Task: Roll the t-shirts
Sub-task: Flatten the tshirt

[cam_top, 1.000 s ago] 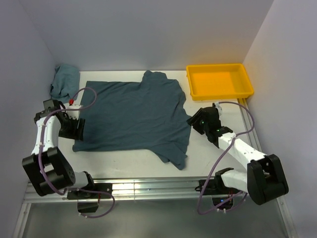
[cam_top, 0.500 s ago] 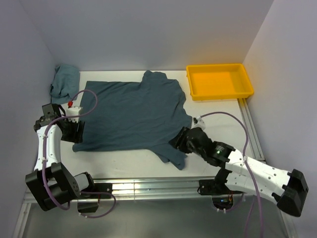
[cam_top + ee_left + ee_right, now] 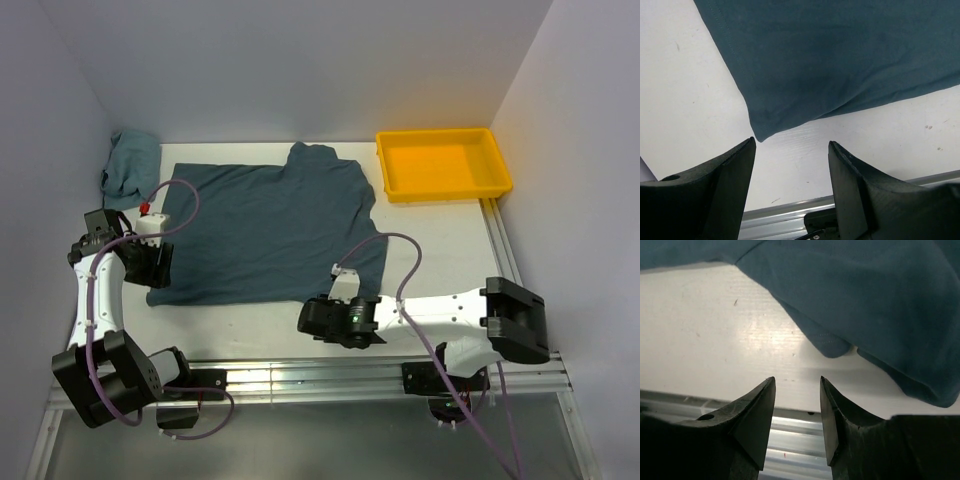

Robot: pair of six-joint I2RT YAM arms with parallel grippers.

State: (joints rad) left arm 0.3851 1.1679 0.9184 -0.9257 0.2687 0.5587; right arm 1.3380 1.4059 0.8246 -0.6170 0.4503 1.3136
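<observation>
A dark slate-blue t-shirt lies spread flat on the white table, collar toward the right. A second t-shirt sits crumpled at the back left corner. My left gripper hovers open at the flat shirt's near left corner; in the left wrist view that corner lies just beyond the empty left gripper. My right gripper is low at the table's near edge, just in front of the shirt's near side. It is open and empty, with the folded sleeve end a little ahead of it.
A yellow tray stands at the back right. The metal rail runs along the near edge. My right arm stretches leftward over the shirt's near right sleeve. Grey walls close in the left, back and right sides.
My right arm has swung from beside the tray down and left to the table's near edge, its jaws narrowing a little. The left gripper has barely moved.
</observation>
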